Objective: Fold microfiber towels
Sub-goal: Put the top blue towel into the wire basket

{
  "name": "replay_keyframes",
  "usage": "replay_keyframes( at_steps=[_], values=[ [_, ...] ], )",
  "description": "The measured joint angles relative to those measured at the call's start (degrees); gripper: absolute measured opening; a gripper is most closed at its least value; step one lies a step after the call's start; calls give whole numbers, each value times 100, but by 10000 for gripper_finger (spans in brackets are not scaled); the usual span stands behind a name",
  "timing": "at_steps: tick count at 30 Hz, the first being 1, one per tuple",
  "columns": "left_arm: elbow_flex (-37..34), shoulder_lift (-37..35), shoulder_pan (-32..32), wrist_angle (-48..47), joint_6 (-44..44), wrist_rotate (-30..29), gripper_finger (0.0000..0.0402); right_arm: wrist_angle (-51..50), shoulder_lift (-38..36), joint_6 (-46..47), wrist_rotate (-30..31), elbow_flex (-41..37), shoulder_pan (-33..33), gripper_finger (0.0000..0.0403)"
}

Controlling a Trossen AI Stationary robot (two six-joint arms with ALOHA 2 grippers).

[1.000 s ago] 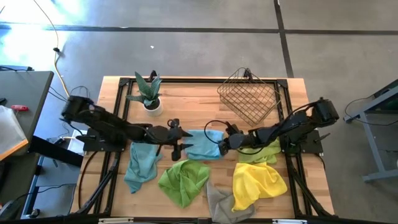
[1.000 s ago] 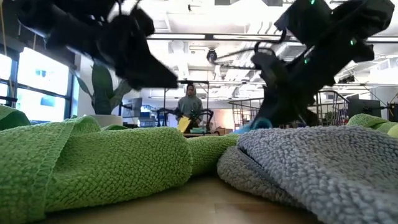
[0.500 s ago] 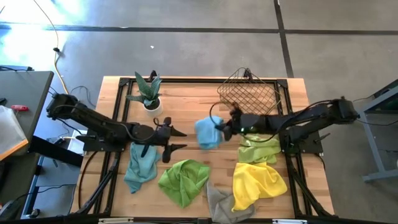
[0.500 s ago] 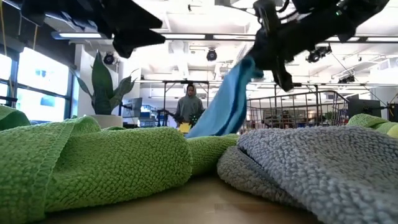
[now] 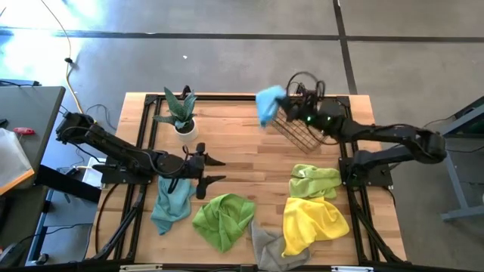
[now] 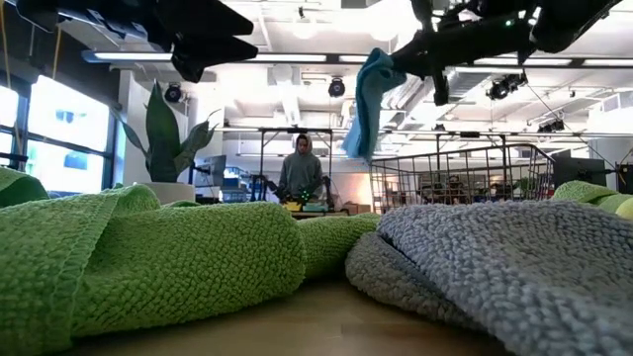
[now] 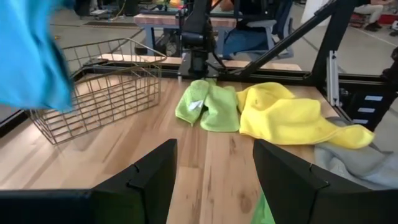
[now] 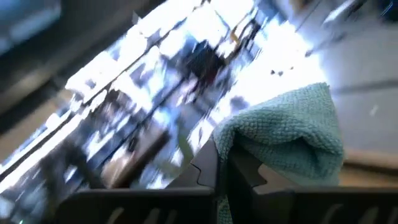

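Right gripper (image 5: 286, 103): clenched on a blue towel (image 5: 268, 104), which is held up in the air beside the rim of the wire basket (image 5: 306, 121) at the far side of the table (image 5: 234, 128); in the low view the cloth (image 6: 368, 101) is seen hanging from the fingers.
Left gripper (image 5: 214, 169): half open and holding nothing, held near the table's middle, with its fingers (image 7: 143, 180) pointed across the boards towards the basket.
Second blue towel (image 5: 171, 201): crumpled on the left side of the table, under the left arm.
Green towels: one (image 5: 224, 219) bunched at the near middle, another (image 5: 314, 181) lying on the right.
Yellow towel (image 5: 312, 221): touching the right green one on its near side.
Grey towel (image 5: 266, 245): at the near edge, between the green and the yellow.
Potted plant (image 5: 180, 113): standing upright at the far left.
Person (image 6: 301, 170): seen far off in the room behind.
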Motion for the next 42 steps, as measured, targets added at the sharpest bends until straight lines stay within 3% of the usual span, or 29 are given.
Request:
replay_keyframes(
  at_steps=[3,7,11,20,30,42],
  values=[
    [0,0,0,0,0,-26,202,-220,-2,-180,281,4,-477,0],
    [0,0,0,-10,0,-26,202,-1716,1,-68,484,4,-838,0],
    [0,0,0,-53,40,-26,202,-2973,3,-42,737,4,-897,0],
    [0,0,0,-287,154,-24,202,-4600,3,267,769,4,-853,0],
    [0,2,0,-656,153,-23,202,-5758,3,571,586,4,-853,0],
    [0,2,0,-891,153,-23,202,-6821,1,823,-36,4,-853,7]
  ],
)
